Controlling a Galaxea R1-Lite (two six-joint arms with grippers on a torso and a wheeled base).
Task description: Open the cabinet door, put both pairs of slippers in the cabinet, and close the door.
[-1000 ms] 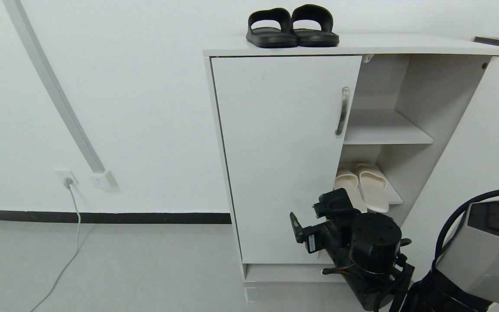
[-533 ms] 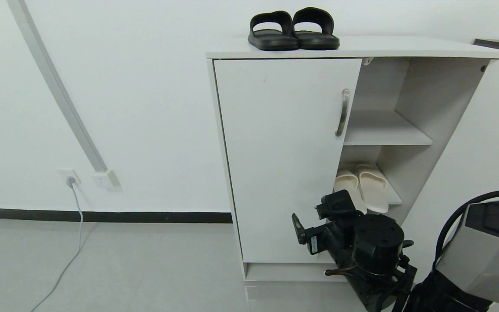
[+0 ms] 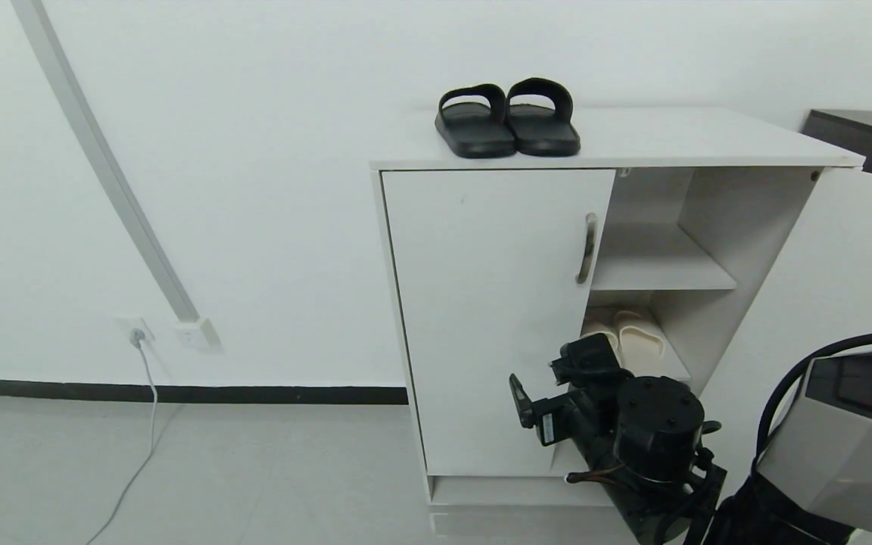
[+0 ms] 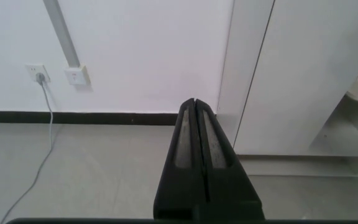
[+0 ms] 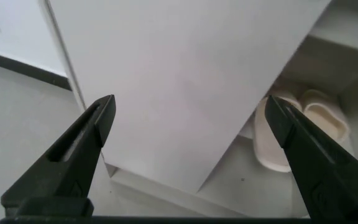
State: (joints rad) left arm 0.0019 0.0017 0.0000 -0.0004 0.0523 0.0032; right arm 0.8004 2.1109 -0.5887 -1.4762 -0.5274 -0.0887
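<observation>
Black rubber slippers [image 3: 508,121] sit atop the white two-door cabinet [image 3: 708,136]; cream slippers [image 3: 636,337] lie on its lower shelf [image 3: 674,369]. Right gripper [image 5: 190,102] jaws gape empty; left gripper [image 4: 194,106] jaws are pressed together, empty. Best pinch both black straps together.

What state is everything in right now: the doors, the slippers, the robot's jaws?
Left cabinet door: shut.
Right cabinet door: swung open.
Black slippers: side by side on the cabinet top.
Cream slippers: inside, on a lower shelf.
Left gripper: jaws shut, empty.
Right gripper: jaws open, empty.
Wall plug: plugged in.
</observation>
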